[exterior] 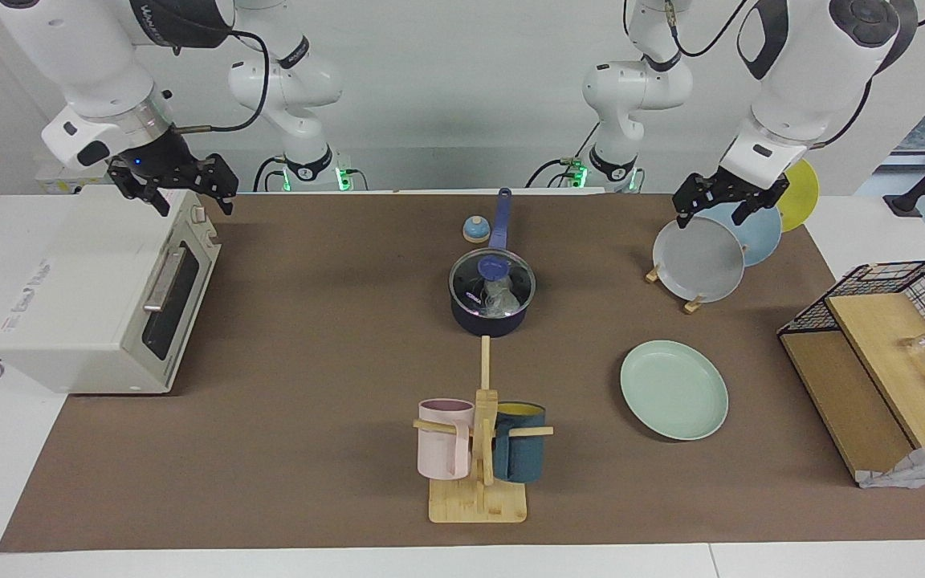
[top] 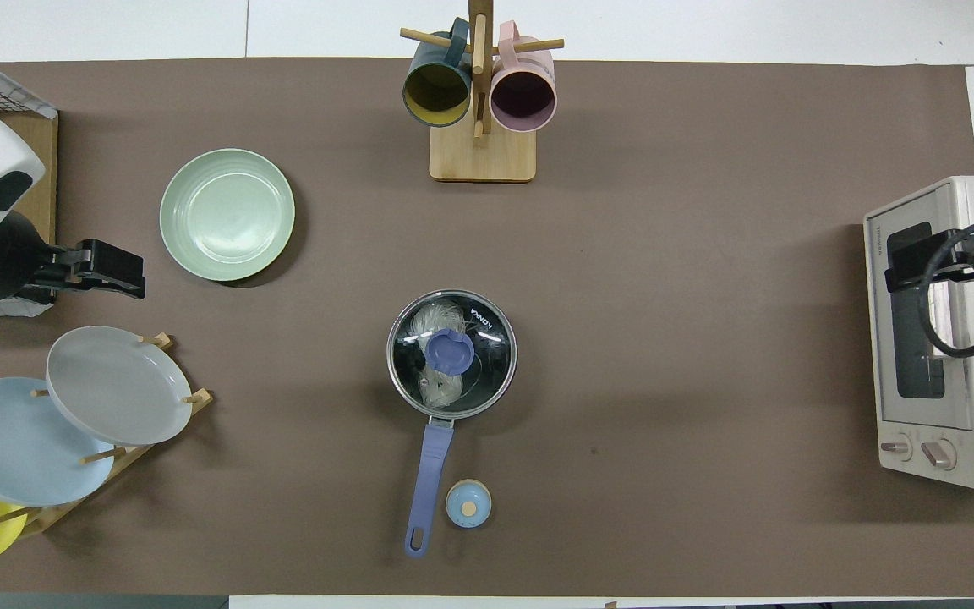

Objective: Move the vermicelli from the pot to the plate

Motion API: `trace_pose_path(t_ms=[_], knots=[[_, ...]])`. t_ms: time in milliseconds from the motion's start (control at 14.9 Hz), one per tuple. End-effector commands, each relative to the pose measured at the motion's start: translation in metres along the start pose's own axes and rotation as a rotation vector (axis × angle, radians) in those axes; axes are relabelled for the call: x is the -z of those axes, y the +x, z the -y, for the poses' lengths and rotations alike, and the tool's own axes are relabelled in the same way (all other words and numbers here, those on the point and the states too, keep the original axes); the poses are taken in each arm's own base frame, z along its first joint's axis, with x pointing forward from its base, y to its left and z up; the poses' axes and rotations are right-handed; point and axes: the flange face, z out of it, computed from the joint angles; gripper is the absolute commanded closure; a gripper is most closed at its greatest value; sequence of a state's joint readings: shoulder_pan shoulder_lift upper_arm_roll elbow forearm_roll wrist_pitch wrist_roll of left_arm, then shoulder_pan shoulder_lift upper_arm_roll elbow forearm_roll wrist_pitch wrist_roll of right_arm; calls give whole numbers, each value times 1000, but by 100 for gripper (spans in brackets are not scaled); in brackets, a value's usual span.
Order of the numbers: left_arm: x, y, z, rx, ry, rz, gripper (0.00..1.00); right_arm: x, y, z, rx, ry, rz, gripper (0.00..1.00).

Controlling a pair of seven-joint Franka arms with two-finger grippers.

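The dark navy pot point(exterior: 488, 321) with a long blue handle point(top: 429, 465) stands mid-table, covered by a glass lid with a blue knob point(exterior: 495, 263). The white vermicelli point(exterior: 501, 299) shows through the lid, also in the overhead view point(top: 440, 318). The mint-green plate point(exterior: 674, 389) lies bare, farther from the robots, toward the left arm's end point(top: 227, 214). My left gripper point(exterior: 711, 215) hangs open and empty over the plate rack point(top: 115, 275). My right gripper point(exterior: 192, 202) hangs open and empty over the toaster oven point(top: 918, 264).
A rack holds a grey plate point(exterior: 698, 259), a light blue plate point(exterior: 759, 233) and a yellow plate point(exterior: 801, 193). A toaster oven point(exterior: 93, 297) stands at the right arm's end. A mug tree point(exterior: 478, 449) holds a pink mug and a teal mug. A small blue bell point(exterior: 475, 230) sits beside the pot handle. A wire basket on a wooden shelf point(exterior: 880, 345) stands at the left arm's end.
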State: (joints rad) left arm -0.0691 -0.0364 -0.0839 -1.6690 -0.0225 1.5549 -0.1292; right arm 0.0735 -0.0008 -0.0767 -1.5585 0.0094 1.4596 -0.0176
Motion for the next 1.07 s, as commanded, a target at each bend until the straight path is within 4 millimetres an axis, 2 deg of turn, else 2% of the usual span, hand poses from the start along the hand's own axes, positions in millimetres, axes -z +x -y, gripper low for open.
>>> trace_pose_path(t_ms=[0,335,536,670,804,1005], knots=[[3,-6,3,7,-14,-4,0,4,0,41,69,45,-40,0],[4,-6,3,7,-14,-9,0,-14,5,130,10,41,-9,0],[4,-5,3,5,-15,-12,0,-29,14,200,-14,25,4,0],[4,-5,4,5,-12,-11,0,-44,22,251,-74,22,-9,0],[3,-5,4,5,-12,-11,0,-74,22,303,-85,9,-13,0],[5,-6,4,7,-12,-11,0,-99,19,353,-97,8,-32,0]])
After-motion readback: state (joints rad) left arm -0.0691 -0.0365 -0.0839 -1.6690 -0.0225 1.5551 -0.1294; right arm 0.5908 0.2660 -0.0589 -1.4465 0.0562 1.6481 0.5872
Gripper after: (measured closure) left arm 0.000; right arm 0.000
